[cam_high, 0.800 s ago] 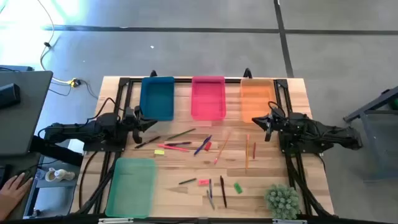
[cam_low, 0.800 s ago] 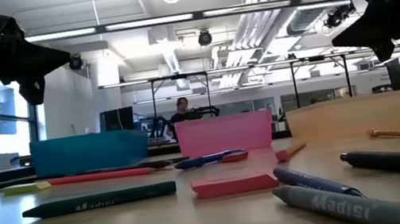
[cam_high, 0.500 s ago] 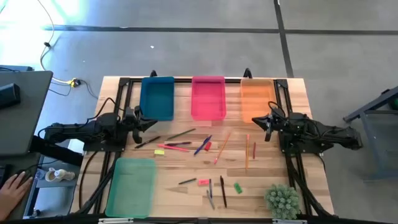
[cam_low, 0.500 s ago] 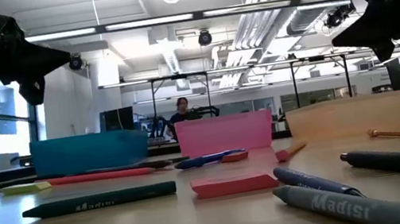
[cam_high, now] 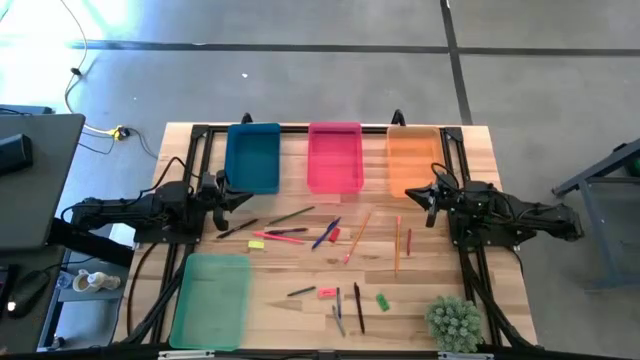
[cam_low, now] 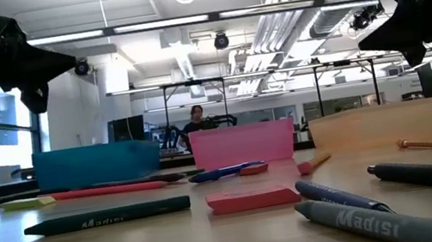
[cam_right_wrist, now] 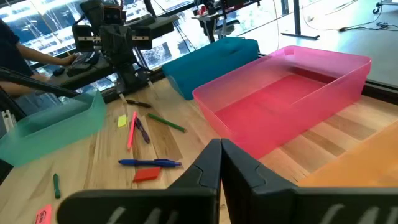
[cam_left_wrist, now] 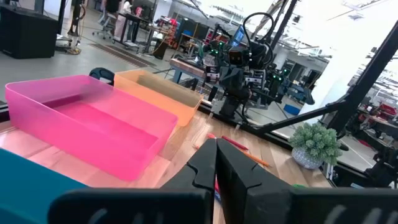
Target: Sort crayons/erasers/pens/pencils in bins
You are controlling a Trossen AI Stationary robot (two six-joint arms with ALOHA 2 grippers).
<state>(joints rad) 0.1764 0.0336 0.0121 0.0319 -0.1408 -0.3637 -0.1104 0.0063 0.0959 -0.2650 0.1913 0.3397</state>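
Nothing on the table has shifted; with both jaws together, our left gripper point(cam_high: 238, 197) beside the shallow blue plastic bin point(cam_high: 252, 157) should open before descending on the nearby black pen point(cam_high: 237, 228), our right gripper point(cam_high: 420, 193) waiting.

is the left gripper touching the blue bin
Apart. In the high view the left gripper, fingers shut, sits just off the blue bin near its lower left corner, held well above its rim.
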